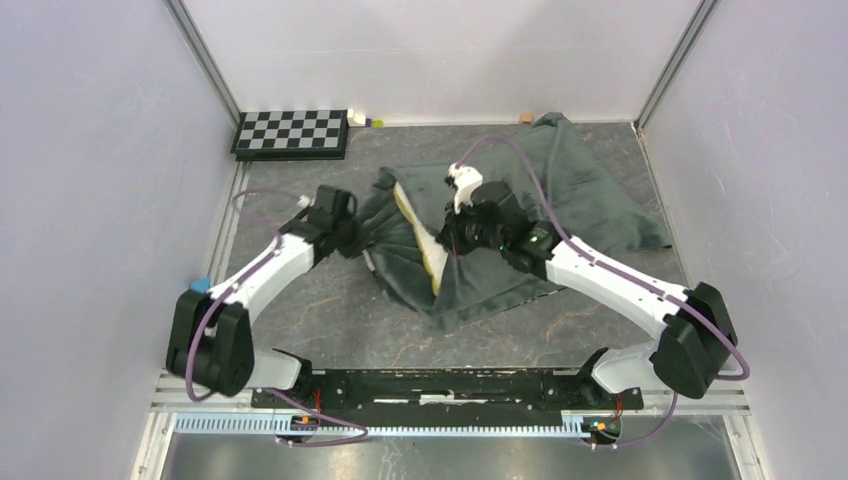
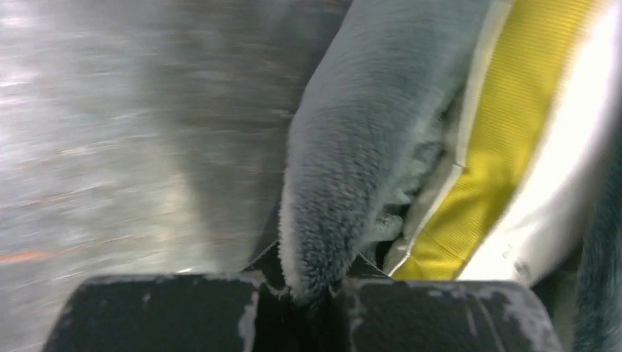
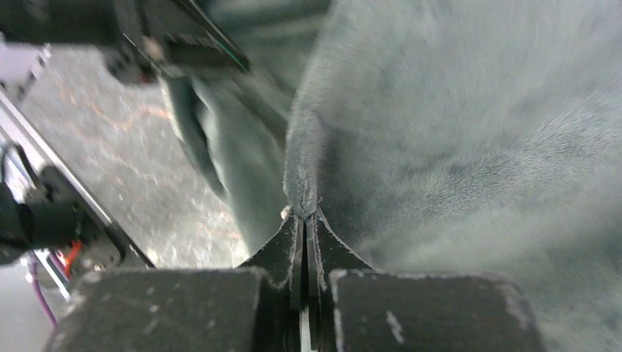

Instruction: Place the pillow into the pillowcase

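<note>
The pillowcase lies spread over the middle and back right of the table, its dark grey-green plush face up. At its left opening the pillow shows as a cream sliver with a yellow band; the fabric hides the remainder. My left gripper is shut on the left rim of the pillowcase, the plush fold pinched between its jaws. My right gripper is shut on the opposite rim of the pillowcase, a thin fold of fabric caught at its fingertips.
A black-and-white checkerboard lies at the back left, with small blocks beside it and another by the back wall. Pale walls close in both sides. Bare marbled tabletop lies in front of the pillowcase.
</note>
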Action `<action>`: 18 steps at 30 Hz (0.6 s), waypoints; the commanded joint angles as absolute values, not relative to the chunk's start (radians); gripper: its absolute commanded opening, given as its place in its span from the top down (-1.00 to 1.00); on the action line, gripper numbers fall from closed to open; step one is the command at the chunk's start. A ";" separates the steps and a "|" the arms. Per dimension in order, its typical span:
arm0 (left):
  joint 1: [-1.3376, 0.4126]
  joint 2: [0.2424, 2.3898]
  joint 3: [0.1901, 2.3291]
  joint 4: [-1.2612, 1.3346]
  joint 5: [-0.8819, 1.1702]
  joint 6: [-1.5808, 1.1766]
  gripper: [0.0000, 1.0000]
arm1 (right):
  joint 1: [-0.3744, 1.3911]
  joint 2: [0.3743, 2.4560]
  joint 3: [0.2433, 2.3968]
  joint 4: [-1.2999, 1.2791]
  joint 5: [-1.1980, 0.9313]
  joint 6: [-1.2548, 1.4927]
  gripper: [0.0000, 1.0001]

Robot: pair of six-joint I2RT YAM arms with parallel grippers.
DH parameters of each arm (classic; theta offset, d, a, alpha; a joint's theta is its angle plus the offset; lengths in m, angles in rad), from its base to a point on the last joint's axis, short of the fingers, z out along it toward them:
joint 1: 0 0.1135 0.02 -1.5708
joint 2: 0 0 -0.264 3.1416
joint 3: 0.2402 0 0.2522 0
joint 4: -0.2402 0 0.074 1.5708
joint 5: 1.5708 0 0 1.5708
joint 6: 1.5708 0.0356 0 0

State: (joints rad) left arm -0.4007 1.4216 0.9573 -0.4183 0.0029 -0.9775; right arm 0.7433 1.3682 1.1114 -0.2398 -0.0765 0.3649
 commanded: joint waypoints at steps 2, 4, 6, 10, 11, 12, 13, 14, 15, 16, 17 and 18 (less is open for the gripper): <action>-0.252 1.183 0.744 -0.492 -0.030 -0.881 0.84 | 0.815 1.421 1.008 -0.091 -0.019 0.378 1.00; -0.222 1.133 0.718 -0.523 -0.062 -0.859 0.49 | 0.824 1.438 1.004 -0.092 -0.020 0.372 0.99; -0.189 1.112 0.727 -0.536 -0.077 -0.835 0.49 | 0.824 1.441 1.010 -0.093 -0.006 0.372 0.99; -0.166 1.172 0.833 -0.579 -0.093 -0.793 -0.02 | 0.830 1.474 1.120 -0.135 0.003 0.342 0.99; -0.166 1.171 0.851 -0.585 -0.099 -0.790 -0.06 | 0.838 1.484 1.144 -0.150 0.003 0.328 1.00; -0.166 1.157 0.859 -0.580 -0.103 -0.794 -0.11 | 0.859 1.500 1.175 -0.172 0.003 0.308 0.99; -0.166 1.135 0.861 -0.566 -0.103 -0.797 -0.18 | 0.886 1.517 1.206 -0.193 0.008 0.286 1.00; -0.166 1.119 0.868 -0.564 -0.100 -0.796 -0.20 | 0.911 1.534 1.233 -0.216 0.011 0.260 1.00; -0.166 1.109 0.882 -0.577 -0.105 -0.793 -0.21 | 0.945 1.555 1.264 -0.230 0.013 0.242 0.99; -0.166 1.103 0.892 -0.594 -0.122 -0.793 -0.24 | 0.979 1.578 1.291 -0.235 0.011 0.227 1.00; -0.164 1.097 0.894 -0.606 -0.138 -0.796 -0.28 | 1.005 1.600 1.314 -0.238 0.005 0.203 0.97; -0.162 1.089 0.894 -0.621 -0.161 -0.802 -0.44 | 1.032 1.628 1.347 -0.252 0.004 0.180 0.90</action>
State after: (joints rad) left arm -0.1684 1.1358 0.8425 -0.5827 -0.0818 -0.8421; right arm 0.9295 1.5562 1.2259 -0.2287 -0.0055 0.2909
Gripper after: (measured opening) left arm 0.630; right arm 0.013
